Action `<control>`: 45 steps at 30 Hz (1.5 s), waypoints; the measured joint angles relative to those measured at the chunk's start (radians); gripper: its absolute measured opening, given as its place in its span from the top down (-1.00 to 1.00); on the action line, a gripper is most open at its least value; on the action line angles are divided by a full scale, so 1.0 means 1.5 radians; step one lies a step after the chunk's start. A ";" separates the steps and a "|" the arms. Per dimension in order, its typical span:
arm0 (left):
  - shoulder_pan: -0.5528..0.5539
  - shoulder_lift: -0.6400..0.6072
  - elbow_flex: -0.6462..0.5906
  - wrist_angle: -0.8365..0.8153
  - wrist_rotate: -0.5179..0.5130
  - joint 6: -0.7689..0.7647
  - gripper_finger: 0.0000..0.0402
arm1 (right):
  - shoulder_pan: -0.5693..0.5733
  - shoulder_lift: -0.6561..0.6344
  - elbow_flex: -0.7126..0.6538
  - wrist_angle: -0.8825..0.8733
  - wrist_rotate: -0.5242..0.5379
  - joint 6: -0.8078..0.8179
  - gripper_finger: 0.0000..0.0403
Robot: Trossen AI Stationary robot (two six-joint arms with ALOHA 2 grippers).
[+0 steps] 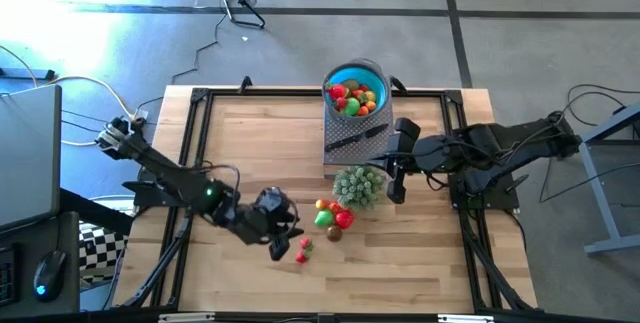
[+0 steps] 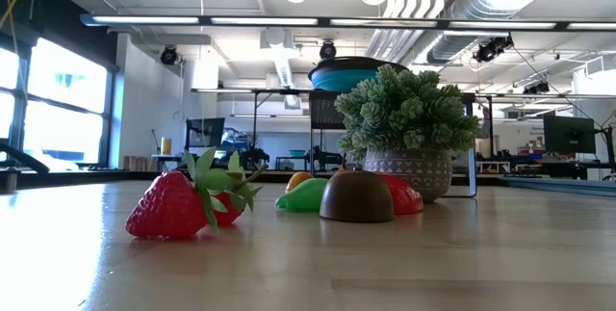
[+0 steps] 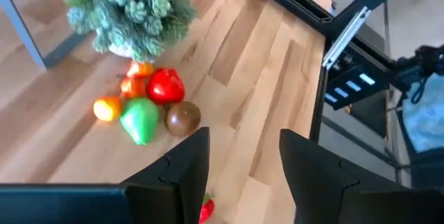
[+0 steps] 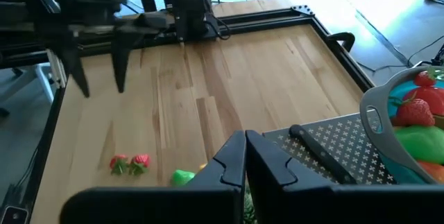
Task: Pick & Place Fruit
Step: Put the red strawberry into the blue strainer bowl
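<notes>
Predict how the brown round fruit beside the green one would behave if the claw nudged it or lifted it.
The brown fruit looks smooth and glossy, so it may slip in a grip. Its flat underside suggests it would slide when nudged. It probably bumps the green fruit beside it.

My wooden table [image 1: 240, 133], pale planks inside a black frame, carries a perforated metal stand [image 1: 352, 143] at its far edge. A potted pale green plant [image 1: 358, 185] sits just in front of the stand. Beside the pot lies a cluster of small fruits [image 1: 333, 216]: red, green, orange, brown. Two strawberries [image 1: 303, 251] lie apart from it, nearer the front edge.
</notes>
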 joint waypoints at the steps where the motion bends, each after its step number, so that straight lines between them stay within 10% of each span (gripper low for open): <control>1: -0.009 0.006 0.000 0.003 -0.010 -0.016 0.15 | 0.000 0.000 0.000 0.000 0.000 0.000 0.99; 31: -0.065 0.243 0.191 -0.269 0.010 -0.092 0.15 | 0.000 0.000 0.000 -0.013 0.000 -0.031 0.99; 45: -0.070 0.340 0.191 -0.202 0.042 -0.126 0.15 | -0.001 0.000 0.000 -0.023 0.000 -0.036 0.99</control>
